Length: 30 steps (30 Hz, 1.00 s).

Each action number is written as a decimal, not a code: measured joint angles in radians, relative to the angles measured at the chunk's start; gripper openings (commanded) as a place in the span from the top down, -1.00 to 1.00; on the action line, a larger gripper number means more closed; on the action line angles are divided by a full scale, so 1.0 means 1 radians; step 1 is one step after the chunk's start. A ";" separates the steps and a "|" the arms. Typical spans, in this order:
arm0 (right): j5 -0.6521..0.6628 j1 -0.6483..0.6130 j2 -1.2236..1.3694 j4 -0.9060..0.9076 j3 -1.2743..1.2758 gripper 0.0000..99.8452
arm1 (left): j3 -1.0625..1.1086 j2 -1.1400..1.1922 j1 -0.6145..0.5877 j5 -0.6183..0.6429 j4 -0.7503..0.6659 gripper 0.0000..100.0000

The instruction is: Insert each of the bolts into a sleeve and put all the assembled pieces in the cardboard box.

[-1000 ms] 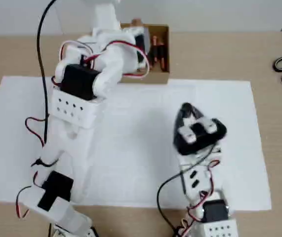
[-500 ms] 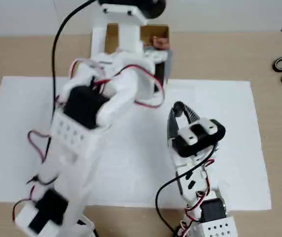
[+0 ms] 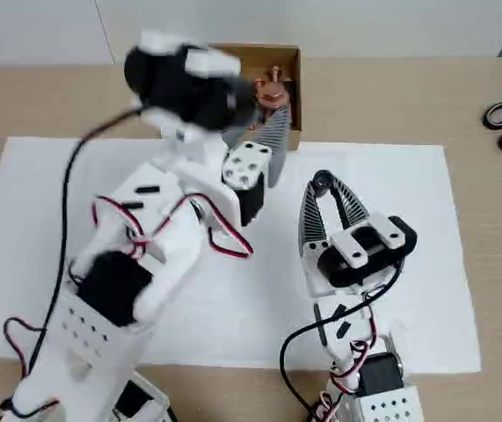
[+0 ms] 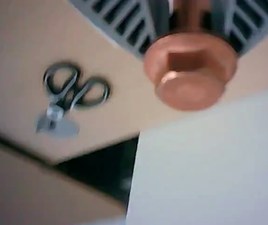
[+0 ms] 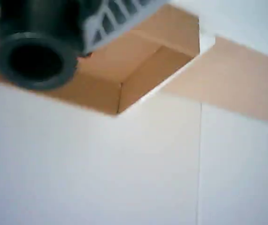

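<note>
— What is each claw doing?

— The left claw is clamped on a copper-coloured bolt. The hexagonal head sticks out past the grey fingers and the shank is gripped between them. The right claw is closed round a black sleeve, whose open bore faces that arm's wrist camera.

— Are the two parts joined?

— No, they are well apart. From above, the bolt is up by the near right corner of the cardboard box, while the sleeve is over the white sheet, nearer the right arm's base.

— So how far along is the job?

— I'd say mid-cycle for this pair. Both parts have been picked up, but the bolt hasn't gone into the sleeve and nothing from this pair is in the box.

— And the finished pieces?

— I can't tell. The raised left arm covers most of the inside of the box, so I won't count them.

— What's left to do?

— The bolt's shank has to be lined up with the bore and pushed home, then the assembled piece dropped into the box.

— Anything else around?

— A pair of scissors lies on the bare bench, beyond the sheet and away from the work.
</note>
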 measured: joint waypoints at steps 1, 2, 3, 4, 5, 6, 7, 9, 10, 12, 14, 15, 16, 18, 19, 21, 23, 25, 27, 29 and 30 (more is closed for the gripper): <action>0.005 0.000 0.000 0.000 0.000 0.99 | 0.049 -0.025 0.006 -0.005 -0.060 0.99; 0.020 0.000 0.000 0.000 0.000 0.99 | 0.092 -0.048 0.014 -0.006 -0.106 0.99; 0.040 -0.005 0.000 0.000 -0.003 0.99 | 0.133 -0.071 0.023 -0.006 -0.141 0.99; 0.057 -0.018 0.002 0.000 -0.015 0.99 | 0.167 -0.092 0.034 -0.006 -0.167 0.99; 0.068 -0.040 0.002 0.000 -0.031 0.99 | 0.192 -0.110 0.044 -0.006 -0.187 0.99; 0.074 -0.055 0.000 0.003 -0.046 0.99 | 0.212 -0.126 0.055 -0.006 -0.203 0.99; 0.078 -0.068 -0.002 0.017 -0.063 0.99 | 0.222 -0.140 0.063 -0.006 -0.212 0.99; 0.083 -0.086 -0.002 0.057 -0.074 0.99 | 0.238 -0.166 0.081 -0.006 -0.221 0.99; 0.083 -0.095 0.000 0.074 -0.074 0.99 | 0.245 -0.178 0.091 -0.006 -0.222 0.99; 0.083 -0.106 0.000 0.084 -0.074 0.99 | 0.269 -0.196 0.097 -0.006 -0.227 0.99; 0.083 -0.115 0.000 0.092 -0.087 0.99 | 0.296 -0.206 0.095 -0.006 -0.227 0.99; 0.083 -0.120 0.000 0.094 -0.092 0.99 | 0.308 -0.207 0.094 -0.006 -0.229 0.99; 0.083 -0.120 0.000 0.095 -0.095 0.99 | 0.319 -0.207 0.094 -0.006 -0.229 0.99; 0.083 -0.118 0.000 0.095 -0.098 0.99 | 0.347 -0.207 0.103 -0.006 -0.255 0.99; 0.083 -0.117 0.000 0.095 -0.098 0.99 | 0.365 -0.207 0.104 -0.006 -0.282 0.99; 0.083 -0.126 0.000 0.095 -0.098 0.99 | 0.410 -0.207 0.104 -0.006 -0.347 0.99; 0.083 -0.123 0.000 0.095 -0.098 0.99 | 0.457 -0.207 0.103 -0.006 -0.404 0.99; 0.083 -0.121 0.000 0.095 -0.098 0.99 | 0.493 -0.207 0.103 -0.006 -0.448 0.99; 0.083 -0.123 0.000 0.095 -0.098 0.99 | 0.511 -0.207 0.103 -0.006 -0.470 0.99; 0.083 -0.121 0.000 0.095 -0.098 0.99 | 0.529 -0.207 0.103 -0.006 -0.480 0.99; 0.083 -0.121 0.000 0.095 -0.098 0.99 | 0.540 -0.209 0.103 -0.009 -0.482 0.99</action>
